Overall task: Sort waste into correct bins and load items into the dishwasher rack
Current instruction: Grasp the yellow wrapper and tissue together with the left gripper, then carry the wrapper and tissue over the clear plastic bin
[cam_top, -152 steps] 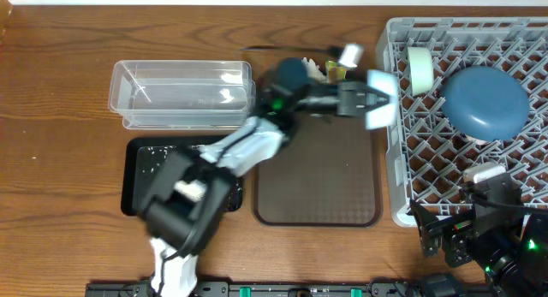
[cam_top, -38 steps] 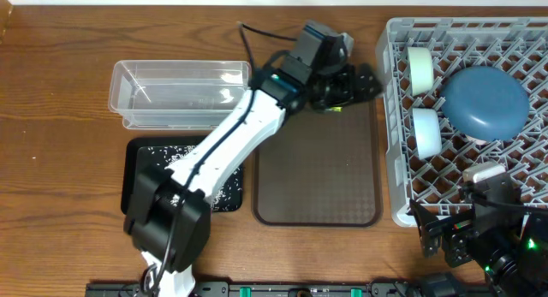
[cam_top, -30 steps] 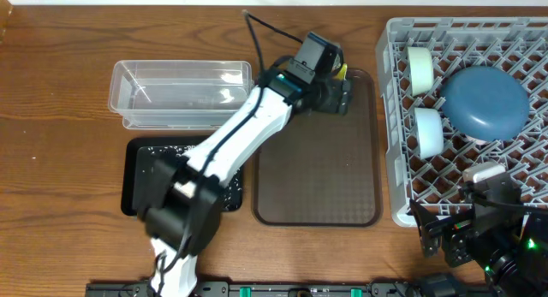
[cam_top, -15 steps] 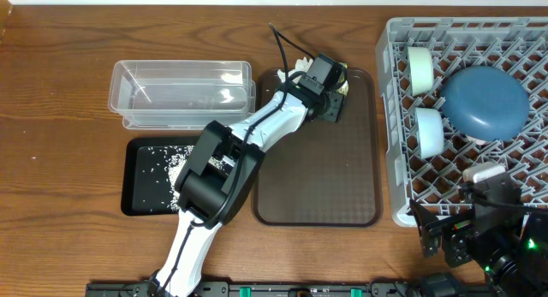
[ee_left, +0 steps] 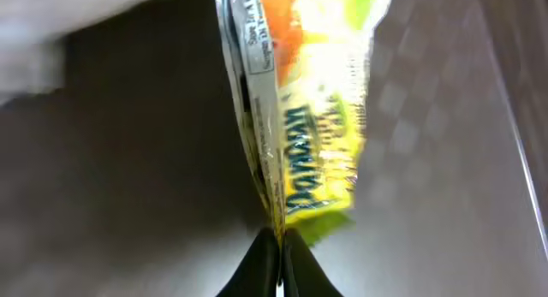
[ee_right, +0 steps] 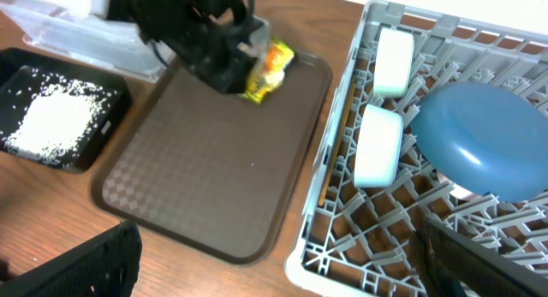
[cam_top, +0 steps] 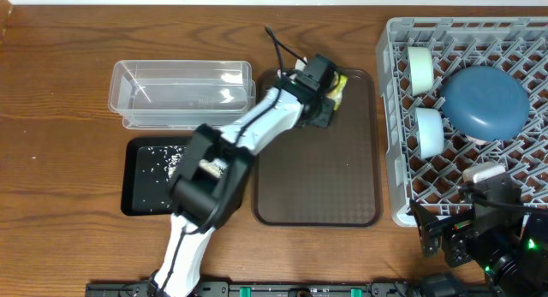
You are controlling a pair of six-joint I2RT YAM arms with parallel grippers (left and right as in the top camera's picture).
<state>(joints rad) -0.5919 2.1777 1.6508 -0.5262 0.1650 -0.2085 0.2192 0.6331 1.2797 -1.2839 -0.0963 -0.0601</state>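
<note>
My left gripper (cam_top: 328,98) is at the far end of the brown serving tray (cam_top: 317,186), shut on the edge of the yellow-green-orange snack wrapper (cam_top: 337,86). The left wrist view shows the jaws (ee_left: 276,239) pinched on the wrapper (ee_left: 318,117). A bit of white tissue (cam_top: 296,68) shows beside the arm, mostly hidden. The grey rack (cam_top: 392,117) holds the upturned dark blue bowl (cam_top: 484,100), the mint-green bowl (cam_top: 419,68) and the white bowl (cam_top: 426,131). My right gripper (ee_right: 274,246) is open and empty at the rack's near corner.
The clear tub (cam_top: 180,93) stands left of the brown tray. The black tray (cam_top: 141,181) in front of it holds loose white rice (cam_top: 171,160). A small white camera (cam_top: 484,173) sits on my right arm.
The white bowl now stands in the rack. My left gripper has pulled back from the rack to the tray's far end, turned, and shut on the snack wrapper. The right arm has not moved.
</note>
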